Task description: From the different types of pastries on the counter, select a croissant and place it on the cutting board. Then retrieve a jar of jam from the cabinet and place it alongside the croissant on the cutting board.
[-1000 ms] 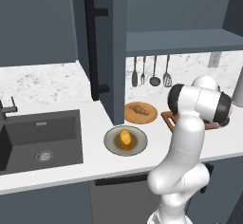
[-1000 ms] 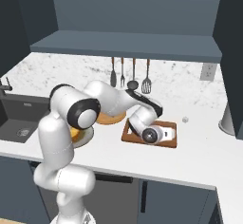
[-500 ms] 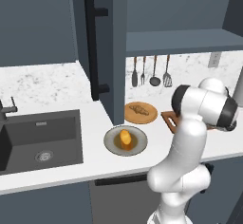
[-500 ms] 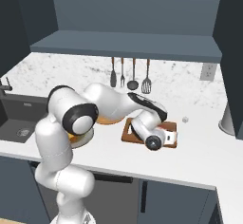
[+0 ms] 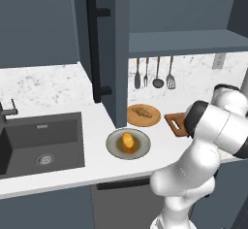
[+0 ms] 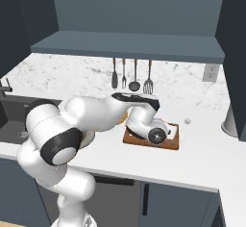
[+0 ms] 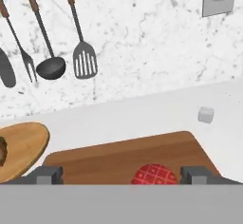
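The gripper (image 7: 122, 174), jaws spread and released, is hovering above the jar of jam (image 7: 154, 175), which is sitting on the cutting board (image 7: 104, 159), right of the round plate (image 7: 23, 144).

We see the red jar of jam (image 7: 153, 175) sitting on the reddish-brown cutting board (image 7: 118, 159); the croissant (image 5: 141, 111) lies on the round plate, off-board.

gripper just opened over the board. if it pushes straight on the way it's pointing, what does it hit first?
Probably the jar of jam, which sits between the open gripper's fingertips on the cutting board. Past that, the board itself. Depth is unclear in the hand view.
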